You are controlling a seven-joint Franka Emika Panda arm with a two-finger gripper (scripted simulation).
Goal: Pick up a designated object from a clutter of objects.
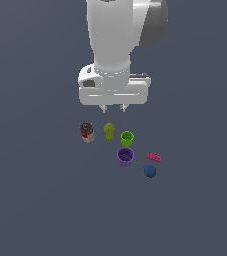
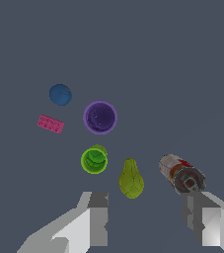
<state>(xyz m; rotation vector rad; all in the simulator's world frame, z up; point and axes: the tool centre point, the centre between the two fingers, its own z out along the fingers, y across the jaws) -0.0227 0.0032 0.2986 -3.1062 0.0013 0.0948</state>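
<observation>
The purple cup [image 1: 125, 156] stands upright on the dark floor, open side up; it also shows in the wrist view [image 2: 100, 117]. The green cup [image 1: 127, 138] [image 2: 94, 159] stands just behind it. My gripper [image 1: 113, 107] [image 2: 145, 217] hangs open and empty above the clutter, over the pear-like lump [image 1: 109, 131] [image 2: 131, 179], well short of the purple cup. The red-and-white can [image 1: 87, 132] [image 2: 181, 174] stands at the exterior view's left of the lump.
A pink toy brick [image 1: 154, 157] [image 2: 51, 124] and a blue ball-like piece [image 1: 150, 171] [image 2: 60, 94] lie at the exterior view's right of the purple cup. All rest on a flat dark grey floor [image 1: 45, 200].
</observation>
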